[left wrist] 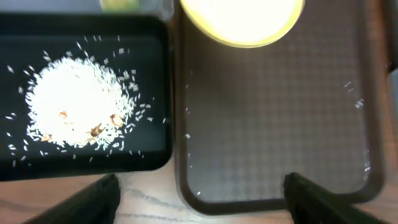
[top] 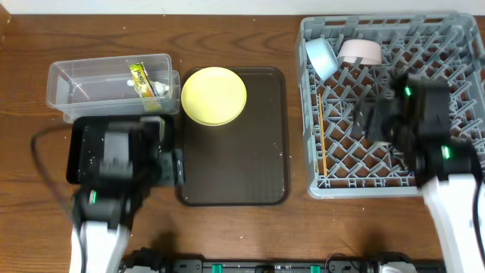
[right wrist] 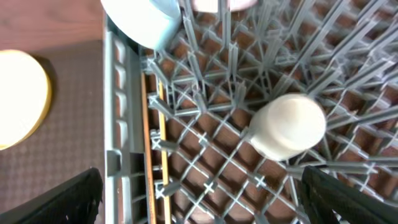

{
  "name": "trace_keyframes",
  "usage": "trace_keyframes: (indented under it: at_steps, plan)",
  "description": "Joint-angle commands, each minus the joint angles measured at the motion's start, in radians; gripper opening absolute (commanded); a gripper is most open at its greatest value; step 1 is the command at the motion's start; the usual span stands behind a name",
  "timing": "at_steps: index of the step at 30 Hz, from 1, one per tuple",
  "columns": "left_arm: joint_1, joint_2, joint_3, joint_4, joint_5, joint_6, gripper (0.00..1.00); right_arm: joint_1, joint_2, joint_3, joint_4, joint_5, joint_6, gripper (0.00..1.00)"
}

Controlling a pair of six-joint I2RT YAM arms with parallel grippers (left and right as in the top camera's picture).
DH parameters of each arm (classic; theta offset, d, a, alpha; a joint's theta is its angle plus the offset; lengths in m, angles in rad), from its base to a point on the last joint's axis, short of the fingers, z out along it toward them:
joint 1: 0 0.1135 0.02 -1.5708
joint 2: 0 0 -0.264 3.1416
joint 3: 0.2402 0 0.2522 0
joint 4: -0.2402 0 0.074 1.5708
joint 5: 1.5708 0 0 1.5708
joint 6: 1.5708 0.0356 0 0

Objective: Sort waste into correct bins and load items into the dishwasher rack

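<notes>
The left gripper hangs with its fingers spread wide and nothing between them, above the seam where the black tray meets the brown serving tray. The right gripper is likewise spread and empty, low over the rack.

The cup lies just beyond it among the pegs, free of both fingers. The rice is heaped in the black tray, with stray grains scattered around it. The wrapper lies in the clear tub at the far left.

Only the plate is judged to remain outside the rack. It rests flat on the far left corner of the serving tray, nearer the left arm. A flat plate is best taken by its rim, with one finger slid under the edge. It is then best stood upright between pegs rather than laid down.

The approach is crowded by the tub just left of the plate and by the serving tray's raised rim. In the rack, the far left corner is taken by the blue bowl and the white bowl. The chopsticks lie along the left wall, and the right arm hangs over the middle.
</notes>
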Motion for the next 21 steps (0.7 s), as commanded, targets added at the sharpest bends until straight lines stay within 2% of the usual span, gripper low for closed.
trace_keyframes:
  at_steps: [1,5,9,14,21]
  plan:
    - [-0.009,-0.138,-0.053,0.013,-0.039,0.002,0.89,-0.014,-0.177,-0.136,0.042,0.024,0.008,0.99]
    - [-0.009,-0.227,-0.058,0.036,-0.039,0.002,0.9,-0.014,-0.319,-0.237,0.041,0.037,0.008,0.99]
    - [-0.009,-0.256,-0.058,0.029,-0.039,0.002,0.91,-0.014,-0.399,-0.282,-0.034,0.037,0.008,0.99]
    - [-0.009,-0.246,-0.058,0.029,-0.039,0.002,0.92,-0.014,-0.413,-0.289,-0.175,0.037,0.008,0.99]
    - [-0.009,-0.242,-0.059,0.029,-0.039,0.002,0.92,-0.014,-0.413,-0.29,-0.282,0.037,0.008,0.99]
